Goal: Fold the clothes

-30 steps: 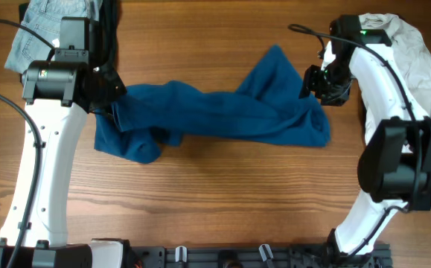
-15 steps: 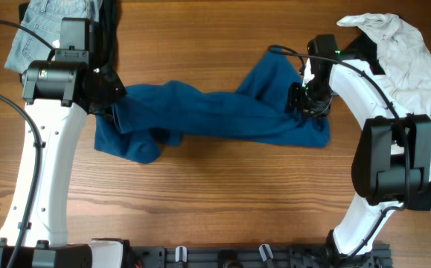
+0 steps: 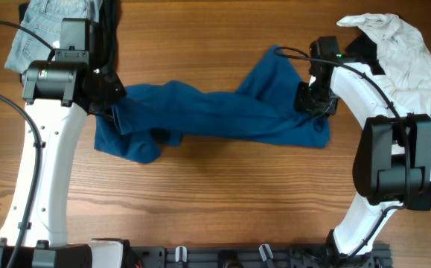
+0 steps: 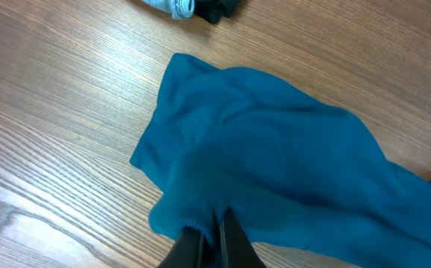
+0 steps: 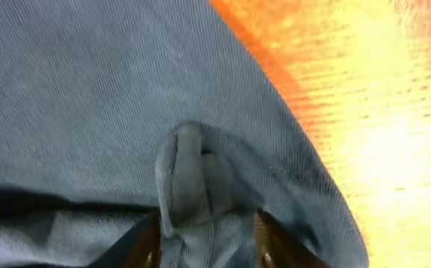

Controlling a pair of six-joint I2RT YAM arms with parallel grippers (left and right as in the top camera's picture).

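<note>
The blue shirt [image 3: 222, 112] lies rumpled across the middle of the worktop [image 3: 215, 201]. In the overhead view its long axis runs 9 o'clock to 3 o'clock, with one flap pointing toward 1 o'clock near the right end and a bunched lobe sagging toward 7 o'clock at the left. Your left jaws are pinched fully closed on the cloth at the 9 o'clock end. Your right jaws stand partway in, straddling a raised ridge of cloth at the 3 o'clock end, and you cannot tell whether they bite firmly. Get a deep fold between them, not just the hem, before lifting. Then, by my judgement, draw both ends apart along that axis — evenly, high over the wood — so the shirt spreads flat.
</note>
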